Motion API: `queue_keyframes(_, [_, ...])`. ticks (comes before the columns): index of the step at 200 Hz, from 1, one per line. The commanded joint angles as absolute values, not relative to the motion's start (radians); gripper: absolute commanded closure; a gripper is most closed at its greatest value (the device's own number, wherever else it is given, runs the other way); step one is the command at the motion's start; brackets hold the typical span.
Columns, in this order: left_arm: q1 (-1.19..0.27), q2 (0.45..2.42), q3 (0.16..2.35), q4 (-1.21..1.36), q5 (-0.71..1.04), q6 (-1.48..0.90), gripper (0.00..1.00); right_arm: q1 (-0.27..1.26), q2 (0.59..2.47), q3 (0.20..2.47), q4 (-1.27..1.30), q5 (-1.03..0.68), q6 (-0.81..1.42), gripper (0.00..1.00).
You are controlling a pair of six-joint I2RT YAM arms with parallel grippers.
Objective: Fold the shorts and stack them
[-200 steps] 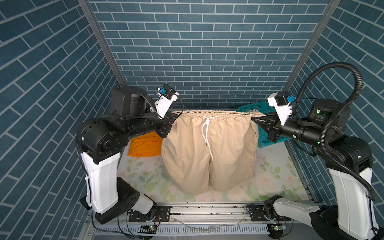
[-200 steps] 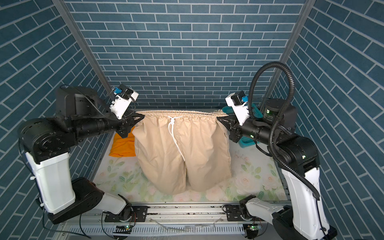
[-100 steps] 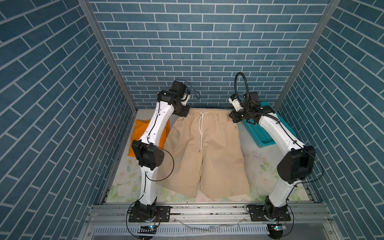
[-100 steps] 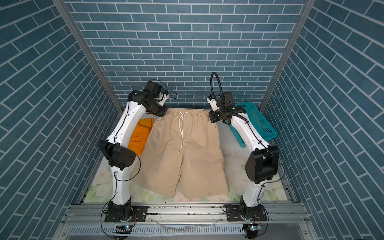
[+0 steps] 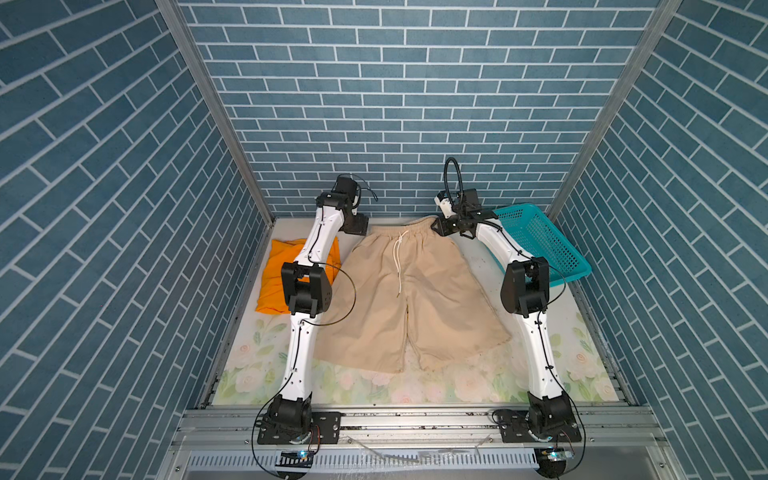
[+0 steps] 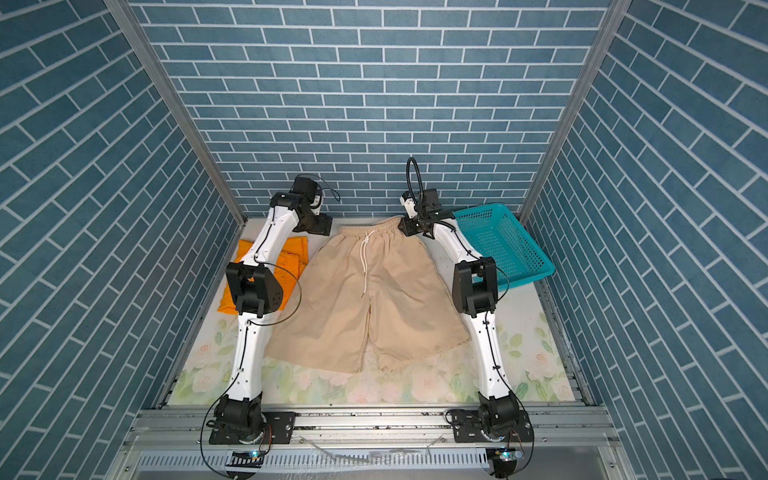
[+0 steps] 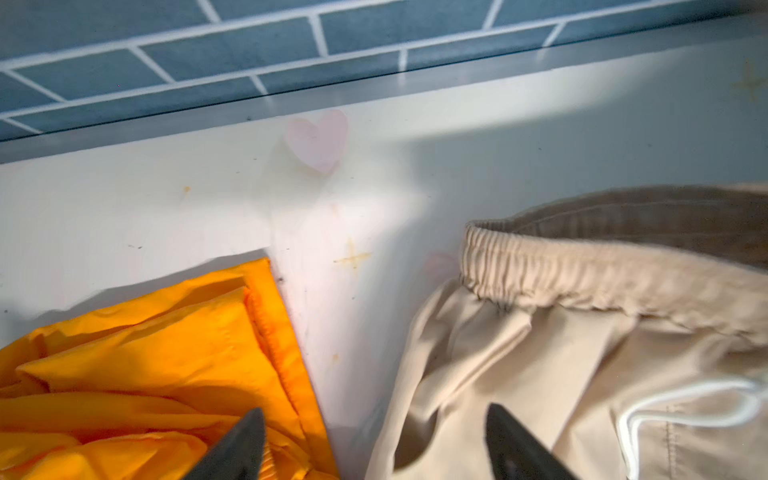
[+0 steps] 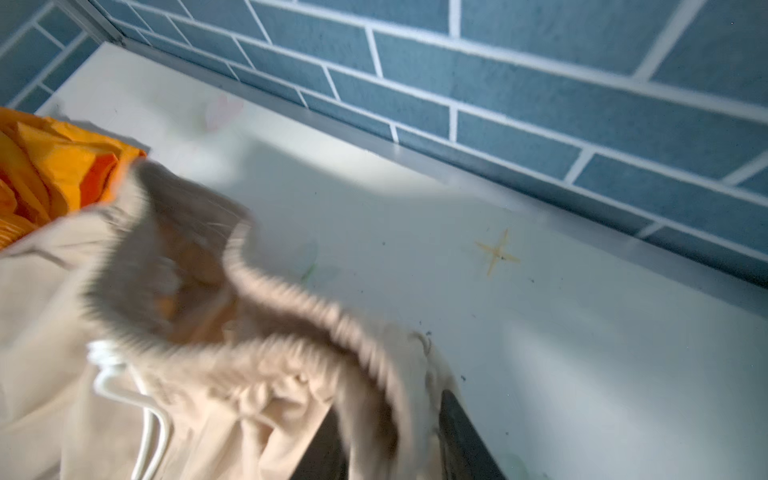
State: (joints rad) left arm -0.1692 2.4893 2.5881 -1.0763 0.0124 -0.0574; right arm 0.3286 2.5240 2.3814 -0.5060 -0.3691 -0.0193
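Both arms had come down, and the beige shorts (image 5: 411, 291) lay flat on the table (image 5: 457, 386), beside the orange shorts (image 5: 274, 274). Left gripper (image 7: 374, 409) hung released off the waistband (image 7: 582, 274); the right gripper (image 8: 386, 415) straddled it, grip unclear to me. Folding could begin, I judged.

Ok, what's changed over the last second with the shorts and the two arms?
Both arms swung the beige shorts from hanging down flat onto the table, waistband at the far end. The left end effector has opened and let go of its corner; the right end effector still has cloth between its jaws, grip unclear. The orange shorts and the basket stayed put.
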Motion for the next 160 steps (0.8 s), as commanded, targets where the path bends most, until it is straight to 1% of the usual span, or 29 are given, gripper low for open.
queue_keyframes(1, [-0.170,2.392,2.600,-1.114,0.077,-0.097,0.00,0.321,2.466,2.444,-0.535,-0.411,0.026,0.43])
queue_keyframes(17, [-0.175,2.289,2.540,-1.141,0.084,-0.117,0.00,0.322,2.384,2.380,-0.576,-0.374,0.046,0.39])
queue_keyframes(34, [-0.195,2.138,2.380,-1.142,0.084,-0.136,0.00,0.322,2.250,2.243,-0.633,-0.326,0.061,0.37])
queue_keyframes(53, [-0.263,1.941,2.096,-1.103,0.128,-0.168,0.00,0.322,2.038,1.998,-0.691,-0.220,0.096,0.37])
queue_keyframes(85, [-0.481,1.658,1.555,-0.941,0.201,-0.249,0.00,0.321,1.651,1.498,-0.713,-0.055,0.206,0.34])
queue_keyframes(100, [-0.554,1.573,1.363,-0.868,0.227,-0.312,0.00,0.319,1.499,1.307,-0.739,0.002,0.273,0.33])
queue_keyframes(113, [-0.609,1.516,1.235,-0.825,0.211,-0.337,0.00,0.319,1.391,1.172,-0.773,0.042,0.324,0.33])
queue_keyframes(123, [-0.643,1.489,1.167,-0.806,0.176,-0.360,0.00,0.318,1.320,1.077,-0.782,0.064,0.364,0.33])
queue_keyframes(137, [-0.682,1.453,1.083,-0.750,0.176,-0.378,0.00,0.317,1.240,0.967,-0.775,0.065,0.408,0.32])
queue_keyframes(160, [-0.735,1.411,0.963,-0.635,0.153,-0.406,0.00,0.316,1.158,0.835,-0.737,0.093,0.456,0.32])
